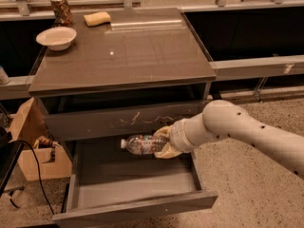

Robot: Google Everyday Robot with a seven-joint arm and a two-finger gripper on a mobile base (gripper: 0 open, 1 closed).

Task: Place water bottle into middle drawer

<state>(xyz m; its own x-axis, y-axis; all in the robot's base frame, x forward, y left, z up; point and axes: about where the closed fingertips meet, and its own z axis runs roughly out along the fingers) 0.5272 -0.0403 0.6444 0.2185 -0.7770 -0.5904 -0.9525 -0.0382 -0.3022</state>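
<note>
We hold the small clear plastic water bottle [141,144] sideways, clamped in the tan two-finger gripper [164,145], just above the open wide grey middle drawer [137,186]; lowering and release are not yet done.

Cabinet top [142,56] carries bowl [56,37], can [61,10], sponge [97,18]; tool [163,144] holds water bottle [139,144] over middle drawer [135,186]

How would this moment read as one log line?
tool: shut on water bottle | position: over open middle drawer | bottle: sideways, not released

Gripper [162,143] holds water bottle [139,145] over open middle drawer [135,186].
</note>
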